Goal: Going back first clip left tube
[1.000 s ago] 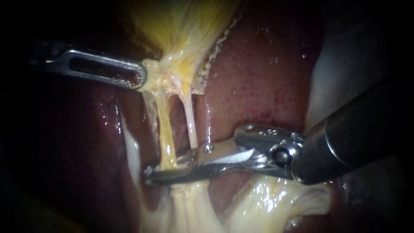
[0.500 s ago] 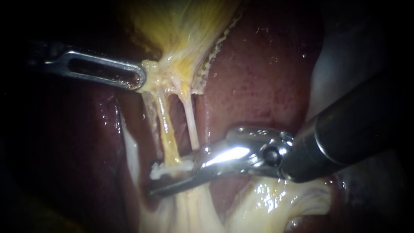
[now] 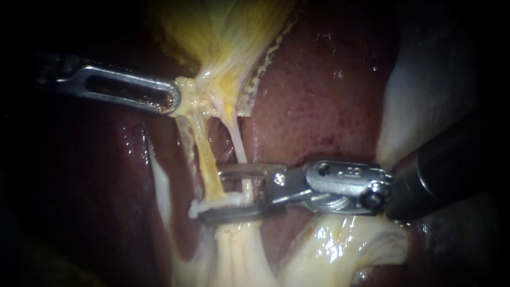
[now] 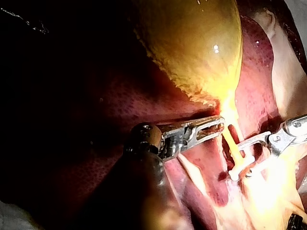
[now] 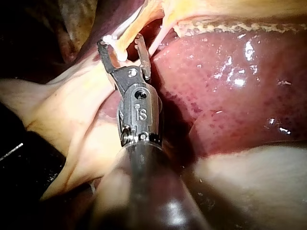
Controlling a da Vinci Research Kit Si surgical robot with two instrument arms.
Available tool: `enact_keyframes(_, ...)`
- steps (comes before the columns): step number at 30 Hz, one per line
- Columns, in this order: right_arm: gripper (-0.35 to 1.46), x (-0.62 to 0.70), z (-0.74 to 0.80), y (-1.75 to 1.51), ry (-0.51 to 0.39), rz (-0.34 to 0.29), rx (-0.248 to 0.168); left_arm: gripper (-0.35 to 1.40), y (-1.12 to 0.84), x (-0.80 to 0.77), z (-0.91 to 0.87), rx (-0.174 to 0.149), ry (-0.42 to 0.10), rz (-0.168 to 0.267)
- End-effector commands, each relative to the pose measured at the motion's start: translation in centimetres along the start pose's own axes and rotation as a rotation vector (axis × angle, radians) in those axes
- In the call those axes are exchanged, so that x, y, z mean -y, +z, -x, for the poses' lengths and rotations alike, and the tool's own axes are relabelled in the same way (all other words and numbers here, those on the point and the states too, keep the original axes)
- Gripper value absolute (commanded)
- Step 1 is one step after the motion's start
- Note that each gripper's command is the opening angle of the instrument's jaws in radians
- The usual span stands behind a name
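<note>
The left tube point(image 3: 204, 159), yellow, runs down from the gallbladder point(image 3: 223, 32) and carries a white clip point(image 3: 215, 202) across its lower end. My right instrument point(image 3: 212, 192) stands with its jaws open around the clip. The thin pale right tube point(image 3: 237, 142) shows in the gap between them. In the right wrist view the open jaws point(image 5: 122, 48) straddle the left tube point(image 5: 125, 44), with the clip point(image 5: 109, 39) at one tip. My left instrument point(image 3: 176, 96) is shut on tissue at the gallbladder's neck point(image 3: 187, 91), holding it taut. The left wrist view shows its jaws point(image 4: 218, 125) and the clip point(image 4: 240, 167).
Dark red liver point(image 3: 319, 95) lies behind and to the right of the tubes. Pale glossy tissue point(image 3: 329, 244) bulges under the right instrument's wrist. A whitish fold point(image 3: 425, 90) sits at the far right above its shaft.
My right instrument's jaws have opened wide, leaving the white clip on the left tube, and the instrument has drawn back a little to the right. The left instrument has held still.
</note>
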Motion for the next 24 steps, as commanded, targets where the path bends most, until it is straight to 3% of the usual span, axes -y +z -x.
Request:
enact_keyframes(1, 0.50, 0.00, 0.00, -0.04, -0.026, 0.003, 0.000, -0.35, 0.00, 0.00, -0.01, 0.000, 0.000, 0.000)
enact_keyframes(7, 0.50, 0.00, -0.15, -0.42, -0.178, -0.009, 0.001, -0.35, 0.00, -0.01, -0.02, 0.000, 0.001, 0.000)
enact_keyframes(15, 0.50, -0.02, -0.50, -0.94, -0.249, -0.027, 0.034, -0.35, -0.01, -0.02, -0.03, -0.001, 0.002, -0.001)
enact_keyframes(24, 0.50, -0.08, -0.64, -1.36, -0.263, 0.034, 0.243, -0.35, -0.01, -0.04, -0.02, -0.001, 0.002, -0.001)
